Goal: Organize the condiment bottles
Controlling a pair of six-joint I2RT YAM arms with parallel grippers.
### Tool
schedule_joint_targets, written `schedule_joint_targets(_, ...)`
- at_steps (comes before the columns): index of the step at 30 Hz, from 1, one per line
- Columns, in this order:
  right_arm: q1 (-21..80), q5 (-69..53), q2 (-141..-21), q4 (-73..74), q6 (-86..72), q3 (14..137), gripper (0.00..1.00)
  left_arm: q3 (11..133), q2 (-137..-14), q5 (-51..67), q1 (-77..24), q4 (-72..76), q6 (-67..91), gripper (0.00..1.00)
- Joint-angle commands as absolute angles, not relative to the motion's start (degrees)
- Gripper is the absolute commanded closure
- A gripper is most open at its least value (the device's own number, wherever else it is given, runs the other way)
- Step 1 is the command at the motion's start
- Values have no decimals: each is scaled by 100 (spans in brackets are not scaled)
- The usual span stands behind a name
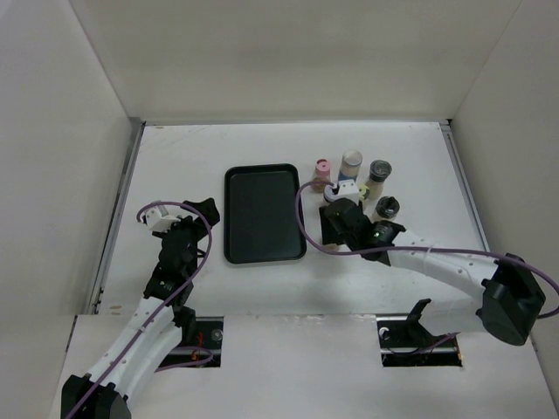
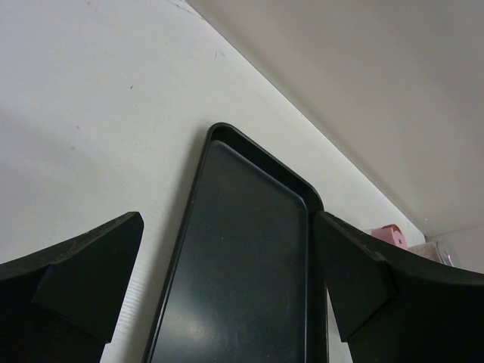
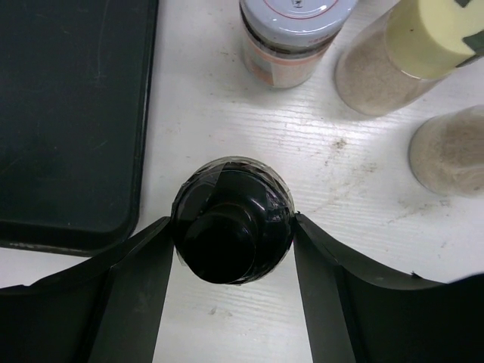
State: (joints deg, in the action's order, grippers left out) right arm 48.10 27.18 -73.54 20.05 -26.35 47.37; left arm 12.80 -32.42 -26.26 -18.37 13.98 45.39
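Had the right gripper [image 3: 233, 225] pinching, jaws pressed on either side, the small dark glossy black-capped bottle [image 3: 231, 242], upright on the white table [image 3: 219, 113] just right of the flat black rectangular plastic tray [image 3: 68, 113]. Risked a slip or tilt on lifting (smooth, rounded cap). Risked clipping the pale-lidded jar [image 3: 291, 38] and cream-capped shaker [image 3: 423, 38] just beyond. Found open room leftward over the tray. Found the left gripper [image 2: 227, 227] spread wide, empty, at the tray's left side.

Seven condiment bottles [image 1: 379, 172] in all: one black-capped bottle [image 3: 232, 234] between the right pincer's [image 3: 232, 224] fingers. Five stand ahead of that pincer, among them a pink-lidded jar [image 1: 322, 171], a pale-lidded jar, a cream-lidded bottle [image 3: 412, 45] and a dark-topped bottle [image 3: 454, 151]. One dark-topped jar [image 1: 387, 208] is to its right. One black tray [image 1: 265, 214] lies to its left. Two pincers, counting the left pincer [image 2: 227, 223].
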Motion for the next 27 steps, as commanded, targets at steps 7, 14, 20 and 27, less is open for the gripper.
schedule_joint_targets(7, 5172, 3077, -6934, 2005, -2321, 6080, 46, 1204, -3226, -2593, -1832, 1696, 4526, 0)
schedule_joint_targets(14, 5181, 2356, -8829, 845, -1873, 7573, 48, 1186, -3199, -3259, -1666, 1188, 4903, 0)
schedule_joint_targets(20, 5181, 2267, -11044, 641, -1442, 9752, 48, 1257, -3436, -3586, -1481, 782, 5352, 0)
schedule_joint_targets(27, 5155, 2224, -12541, 563, -1275, 11240, 44, 1231, -3744, -3279, -1261, 949, 5502, 0)
